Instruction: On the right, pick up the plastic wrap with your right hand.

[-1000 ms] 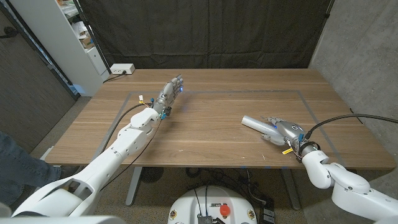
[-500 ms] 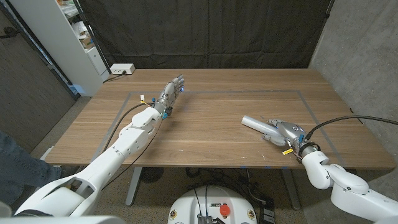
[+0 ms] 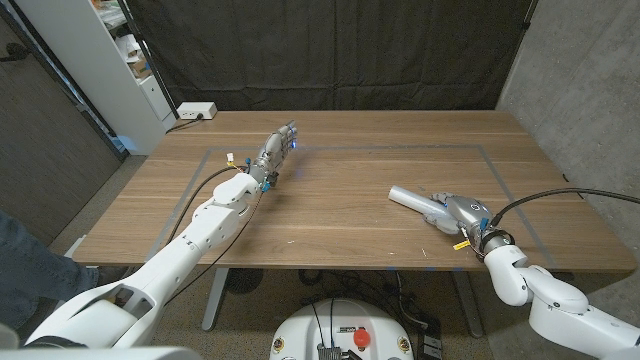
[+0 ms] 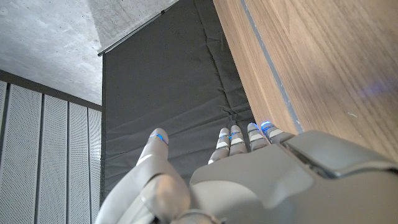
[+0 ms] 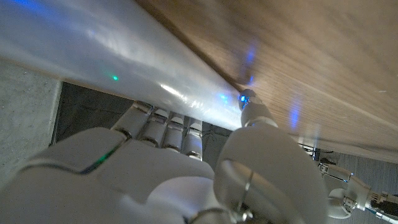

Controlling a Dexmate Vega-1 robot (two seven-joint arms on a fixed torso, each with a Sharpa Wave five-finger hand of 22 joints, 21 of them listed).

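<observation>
The right hand [image 3: 455,211] is still closing its fingers round the roll of plastic wrap [image 3: 412,200], pointing toward ten o'clock on the table [image 3: 360,240], while the left hand [image 3: 277,145] rests, fingers together.

We find a robotics test room or lab rather than a home or shop. The walls are bare concrete [image 3: 570,60], and a black fabric backdrop [image 3: 330,50] hangs behind the wooden table [image 3: 340,215]. The tabletop carries a rectangle of tape [image 3: 380,147] marking a work area. A white power strip [image 3: 196,111] sits at the table's far left corner with its cable trailing off. A white shelving unit [image 3: 120,60] stands at the left, with small items on its shelves that we cannot make out. The left wrist view shows a perforated grey wall panel [image 4: 43,162] beside the backdrop.
</observation>
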